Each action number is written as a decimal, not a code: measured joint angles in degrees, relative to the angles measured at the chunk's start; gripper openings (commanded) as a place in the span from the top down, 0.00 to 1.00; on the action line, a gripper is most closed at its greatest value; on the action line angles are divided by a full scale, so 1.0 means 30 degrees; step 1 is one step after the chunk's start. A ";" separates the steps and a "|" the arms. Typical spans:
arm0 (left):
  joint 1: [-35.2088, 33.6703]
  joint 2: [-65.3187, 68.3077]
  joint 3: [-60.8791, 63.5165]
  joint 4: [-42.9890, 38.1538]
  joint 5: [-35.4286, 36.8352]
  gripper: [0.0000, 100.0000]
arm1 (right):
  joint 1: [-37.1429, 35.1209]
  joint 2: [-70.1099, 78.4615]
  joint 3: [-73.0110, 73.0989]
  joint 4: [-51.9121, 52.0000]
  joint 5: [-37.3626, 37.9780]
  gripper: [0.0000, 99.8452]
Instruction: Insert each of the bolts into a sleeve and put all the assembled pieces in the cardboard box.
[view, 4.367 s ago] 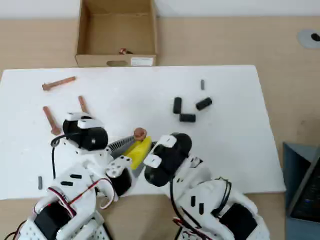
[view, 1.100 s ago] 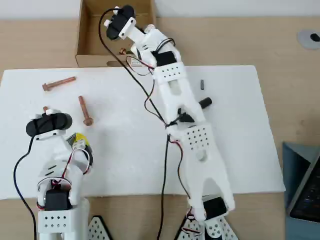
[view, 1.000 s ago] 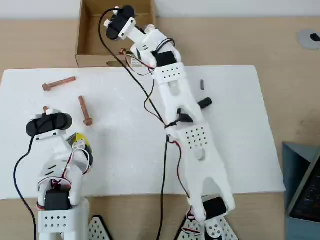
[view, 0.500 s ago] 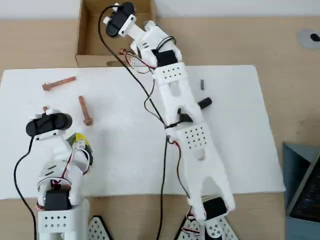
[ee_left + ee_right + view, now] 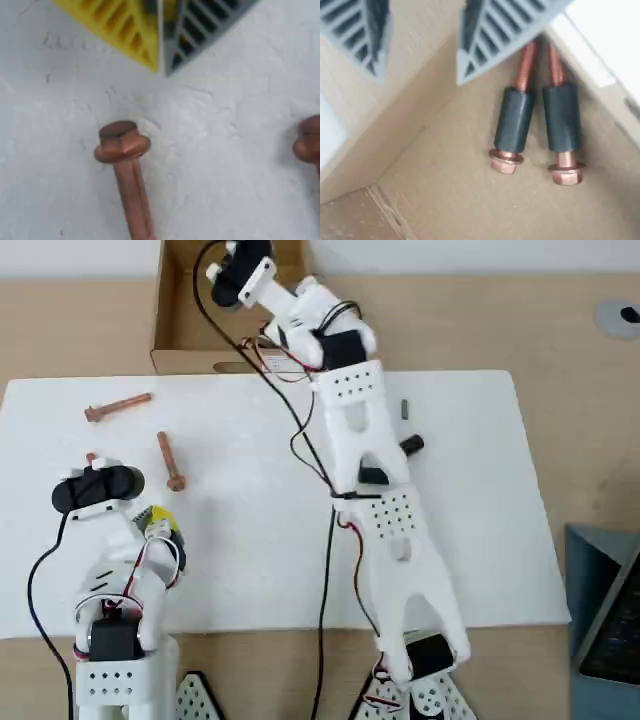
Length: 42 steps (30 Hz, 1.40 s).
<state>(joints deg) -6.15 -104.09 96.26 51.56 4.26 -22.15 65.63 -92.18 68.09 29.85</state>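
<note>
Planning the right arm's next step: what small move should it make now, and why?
Probably lift the right gripper out of the brown cardboard box toward the black cylindrical sleeves: it is open and empty, two sleeved copper bolts lie inside, and loose copper bolts lie on the white mat.

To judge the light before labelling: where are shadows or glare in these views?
High view: even light, no glare on the white mat. Left wrist view: slight sheen on the head of the bolt, almost no shadow. Right wrist view: soft shadows beside the two sleeved bolts in the box corner.
</note>
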 measured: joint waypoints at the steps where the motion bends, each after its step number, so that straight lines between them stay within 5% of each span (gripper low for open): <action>1: 0.0000 0.0000 0.0000 0.0000 0.0000 1.00 | 0.0000 -0.0469 -0.0088 0.0645 0.0000 0.88; 21: 0.0000 0.0000 0.0000 0.0000 0.0000 1.00 | 0.0176 -0.9231 -0.0352 1.0696 -0.2813 0.88; 28: 0.0000 0.0000 0.0000 0.0000 0.0000 1.00 | 0.0234 -1.2015 -0.0176 1.1077 -0.4073 0.88; 42: 0.0000 0.0000 0.0000 0.0000 0.0000 1.00 | 0.3282 -2.1040 1.4769 1.1077 -0.8352 0.88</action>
<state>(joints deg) -6.15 -104.09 96.26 51.56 4.26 -12.31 2.51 -47.87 101.32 4.79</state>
